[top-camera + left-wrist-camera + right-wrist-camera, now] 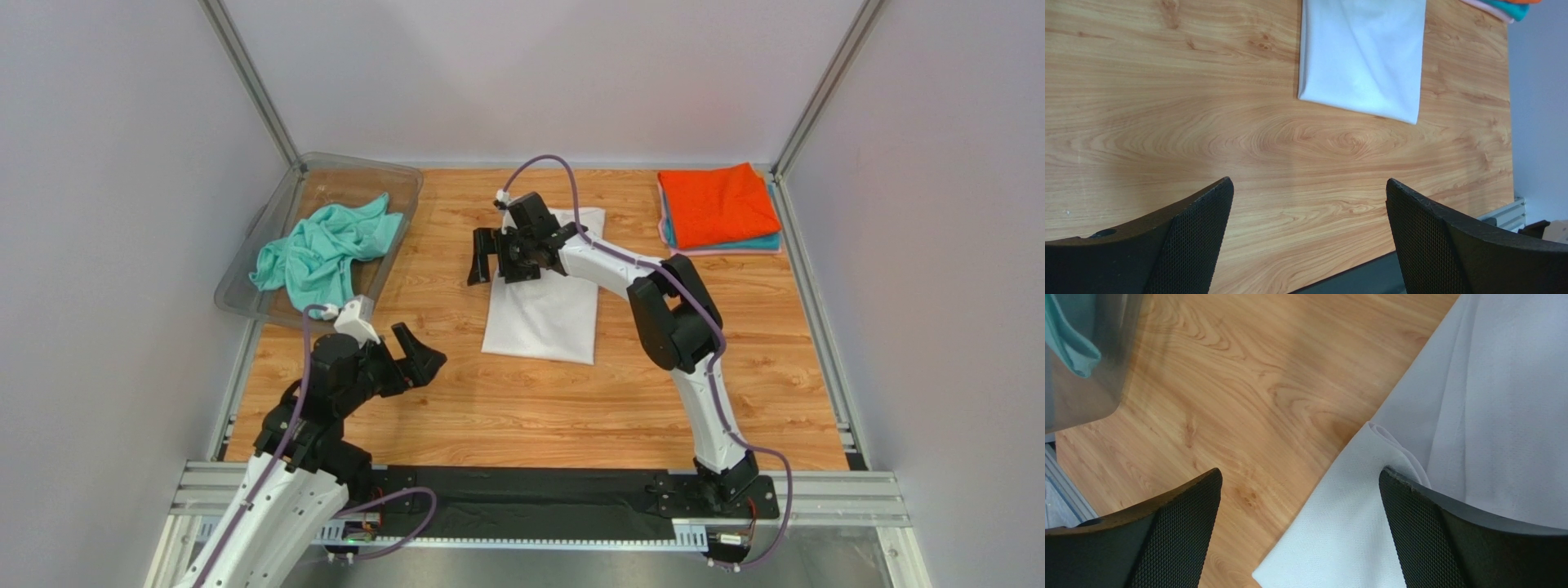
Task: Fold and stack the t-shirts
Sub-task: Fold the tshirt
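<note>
Jaws gape wide on both sides, nothing held. Right gripper [1300, 474] hangs over the left edge of the folded white t-shirt [548, 306], one finger above the cloth, the other over bare table [540, 404]. Left gripper [417, 352] hovers over the table with that shirt ahead of it. Mint-green t-shirt [321, 251] lies crumpled in the clear tray [368, 165] off to the right gripper's left. Orange t-shirt [718, 202] tops a folded stack on its right.

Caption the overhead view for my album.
Open right tool at edge of folded white t-shirt; mint t-shirt lies in clear tray.
</note>
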